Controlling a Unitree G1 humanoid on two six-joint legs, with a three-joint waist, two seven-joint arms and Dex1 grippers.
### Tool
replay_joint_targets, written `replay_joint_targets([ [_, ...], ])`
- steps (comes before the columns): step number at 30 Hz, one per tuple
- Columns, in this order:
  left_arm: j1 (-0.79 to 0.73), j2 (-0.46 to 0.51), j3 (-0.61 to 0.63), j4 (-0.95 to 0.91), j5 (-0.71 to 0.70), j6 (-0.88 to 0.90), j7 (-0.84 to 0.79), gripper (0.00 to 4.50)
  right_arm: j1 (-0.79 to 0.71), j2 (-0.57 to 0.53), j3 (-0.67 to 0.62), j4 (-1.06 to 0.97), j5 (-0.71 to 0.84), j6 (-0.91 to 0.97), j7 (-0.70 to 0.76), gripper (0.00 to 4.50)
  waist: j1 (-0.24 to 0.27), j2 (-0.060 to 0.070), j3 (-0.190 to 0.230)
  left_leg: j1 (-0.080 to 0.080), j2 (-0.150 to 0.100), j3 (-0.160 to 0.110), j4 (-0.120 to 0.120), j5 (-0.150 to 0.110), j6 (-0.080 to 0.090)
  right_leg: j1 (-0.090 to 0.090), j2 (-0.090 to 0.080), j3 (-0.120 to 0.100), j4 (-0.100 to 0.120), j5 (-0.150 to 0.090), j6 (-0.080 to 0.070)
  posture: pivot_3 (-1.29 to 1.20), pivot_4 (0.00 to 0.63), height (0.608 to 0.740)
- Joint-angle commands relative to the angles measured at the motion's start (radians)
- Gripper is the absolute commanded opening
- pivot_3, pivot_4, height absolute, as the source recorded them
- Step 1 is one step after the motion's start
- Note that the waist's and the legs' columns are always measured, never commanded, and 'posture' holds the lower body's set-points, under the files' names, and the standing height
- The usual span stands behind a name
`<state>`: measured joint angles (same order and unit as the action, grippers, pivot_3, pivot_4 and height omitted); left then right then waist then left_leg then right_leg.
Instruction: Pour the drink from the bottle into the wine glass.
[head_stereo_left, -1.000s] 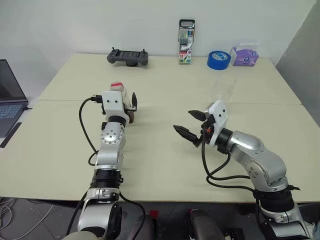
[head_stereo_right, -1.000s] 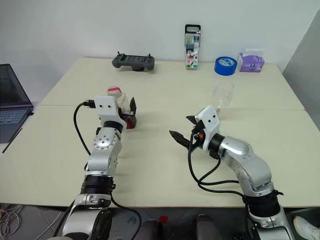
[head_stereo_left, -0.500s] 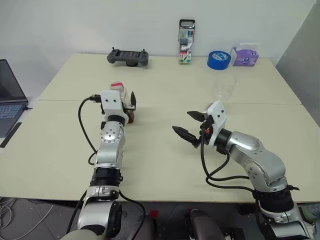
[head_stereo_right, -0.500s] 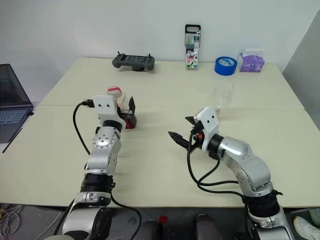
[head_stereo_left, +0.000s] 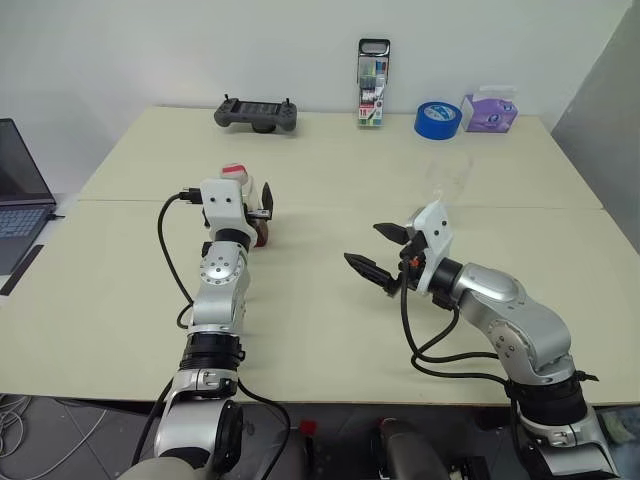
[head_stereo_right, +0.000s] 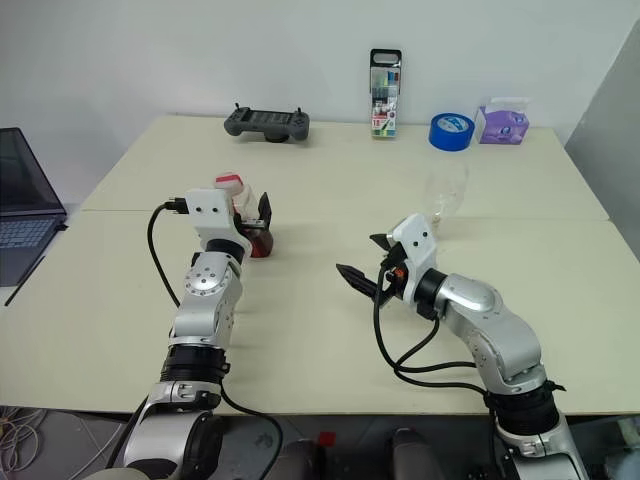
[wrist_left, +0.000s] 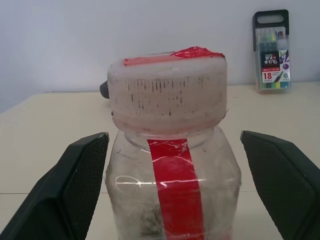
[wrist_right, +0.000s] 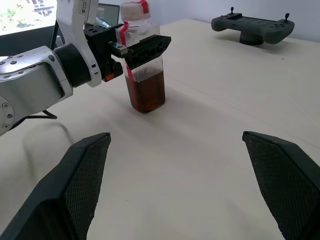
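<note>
marker case (wrist_left: 270, 51): number "18" on its white label, smaller print beside it unreadable
bottle (wrist_left: 170, 150): plain red strip, no lettering

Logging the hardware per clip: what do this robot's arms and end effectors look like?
Both arms are silver-grey jointed segments with black bands and loose black cables. A white boxy wrist housing leads to each end effector, left and right: two black, wedge-shaped fingers with textured inner pads.

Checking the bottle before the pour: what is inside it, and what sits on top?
The bottle holds dark reddish-brown drink in roughly its lower half; the upper part looks empty. A whitish cap with red tape closes the top. The label strip covers part of the front.
</note>
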<state>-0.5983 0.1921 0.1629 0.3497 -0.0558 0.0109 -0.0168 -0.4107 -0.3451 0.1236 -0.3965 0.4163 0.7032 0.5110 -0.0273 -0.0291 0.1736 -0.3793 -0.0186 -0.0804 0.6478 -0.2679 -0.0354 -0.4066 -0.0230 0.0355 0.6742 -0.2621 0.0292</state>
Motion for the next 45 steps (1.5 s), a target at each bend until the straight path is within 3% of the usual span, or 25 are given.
replay_joint_targets([
  [1, -0.013, 0.006, 0.001, -0.032, -0.008, -0.023, -0.011, 3.9, -0.005, -0.001, 0.0, -0.044, 0.003, -0.009, 0.002, 4.5, 0.0, 0.0, 0.0, 0.0, 0.0, 0.0, 0.0, 0.0, 0.0, 0.0, 0.0, 0.0, 0.0, 0.0, 0.0, 0.0, 0.15, 0.74],
  [6, -0.008, 0.009, 0.003, -0.032, -0.002, -0.026, -0.005, 2.37, 0.0, -0.004, 0.001, -0.048, 0.001, -0.008, 0.001, 4.5, 0.0, 0.0, 0.0, 0.0, 0.0, 0.0, 0.0, 0.0, 0.0, 0.0, 0.0, 0.0, 0.0, 0.0, 0.0, 0.0, 0.15, 0.74],
  [8, -0.007, 0.012, 0.005, -0.029, -0.001, -0.027, -0.005, 1.98, -0.005, 0.001, 0.0, -0.048, 0.004, -0.007, -0.002, 4.5, 0.0, 0.0, 0.0, 0.0, 0.0, 0.0, 0.0, 0.0, 0.0, 0.0, 0.0, 0.0, 0.0, 0.0, 0.0, 0.0, 0.15, 0.74],
  [13, -0.008, 0.03, 0.014, -0.025, -0.006, -0.031, -0.014, 1.98, -0.037, 0.024, -0.041, -0.061, 0.05, 0.018, -0.02, 4.5, -0.001, 0.0, 0.0, 0.0, 0.0, 0.0, 0.0, 0.0, 0.0, 0.0, 0.0, 0.0, 0.0, 0.0, 0.0, 0.0, 0.15, 0.74],
  [17, -0.002, 0.016, -0.006, -0.099, -0.157, 0.031, -0.215, 1.98, -0.134, 0.065, -0.125, -0.052, 0.085, 0.07, -0.11, 4.5, -0.001, 0.0, 0.0, -0.001, 0.0, 0.0, 0.0, 0.0, 0.0, -0.002, 0.0, 0.0, 0.002, 0.0, 0.0, 0.0, 0.15, 0.74],
  [20, 0.061, 0.029, -0.081, -0.265, -0.281, 0.148, -0.414, 1.98, -0.248, 0.081, -0.177, -0.043, 0.139, 0.199, -0.177, 4.5, -0.002, 0.0, 0.0, -0.003, -0.001, 0.001, 0.001, 0.0, -0.001, -0.003, -0.001, 0.0, 0.002, 0.0, 0.0, 0.0, 0.15, 0.74],
  [25, 0.153, 0.099, -0.172, -0.424, -0.287, 0.229, -0.546, 1.98, -0.31, 0.049, -0.157, -0.063, 0.191, 0.408, -0.203, 4.5, -0.003, 0.0, 0.0, -0.004, 0.0, 0.0, 0.0, 0.0, -0.001, -0.004, -0.001, 0.002, 0.0, 0.0, 0.0, 0.0, 0.15, 0.74],
  [29, 0.173, 0.119, -0.203, -0.466, -0.264, 0.213, -0.571, 1.98, -0.323, 0.075, -0.171, -0.07, 0.221, 0.485, -0.237, 4.5, -0.005, 0.0, 0.0, -0.003, 0.002, 0.0, 0.0, 0.0, 0.0, -0.004, -0.001, 0.002, 0.003, 0.0, 0.0, 0.0, 0.15, 0.74],
  [45, 0.192, 0.079, -0.26, -0.497, -0.217, 0.187, -0.576, 1.98, -0.272, 0.144, -0.065, -0.087, 0.152, 0.414, -0.286, 4.5, -0.005, 0.001, 0.0, -0.003, 0.001, 0.001, 0.0, 0.0, 0.0, -0.004, 0.001, 0.002, 0.003, 0.0, 0.0, 0.0, 0.15, 0.74],
])
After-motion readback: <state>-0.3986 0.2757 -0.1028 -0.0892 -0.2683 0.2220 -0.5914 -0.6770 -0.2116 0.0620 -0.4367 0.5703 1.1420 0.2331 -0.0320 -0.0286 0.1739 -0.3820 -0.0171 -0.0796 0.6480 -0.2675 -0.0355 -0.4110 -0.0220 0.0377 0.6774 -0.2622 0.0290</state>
